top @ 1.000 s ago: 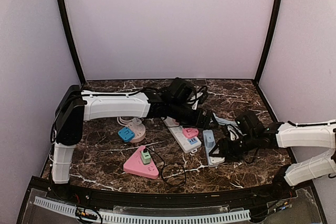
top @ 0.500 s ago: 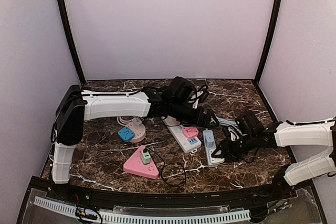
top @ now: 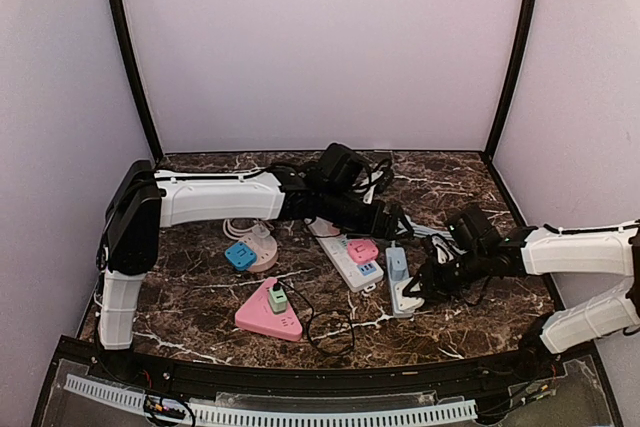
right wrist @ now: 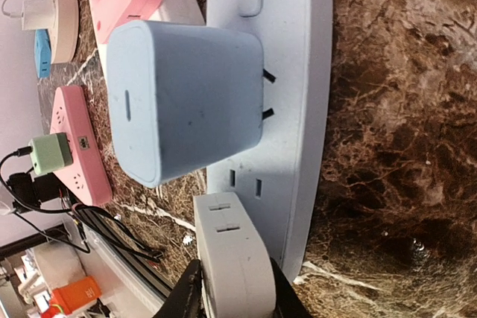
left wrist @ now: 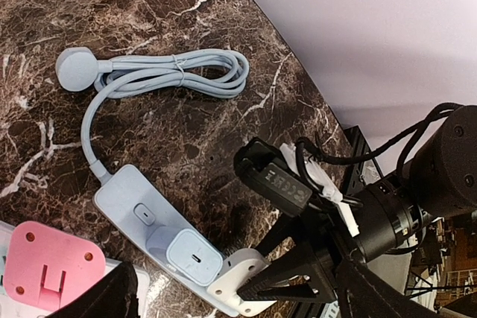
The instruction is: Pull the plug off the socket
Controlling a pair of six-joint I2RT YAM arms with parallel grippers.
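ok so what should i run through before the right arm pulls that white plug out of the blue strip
1. Right tool on the white rectangular plug: ok, a finger sits against each side.
2. Plug seated in the light blue plastic power strip: ok, not pulled yet.
3. Left tool bracing the strip: not ok, it is open and grips nothing.
4. Light blue cube charger clear of the right fingers: ok, and it sits plugged in.
5. Grey-blue coiled cable free of both arms: ok, bundled on the table behind the strip.
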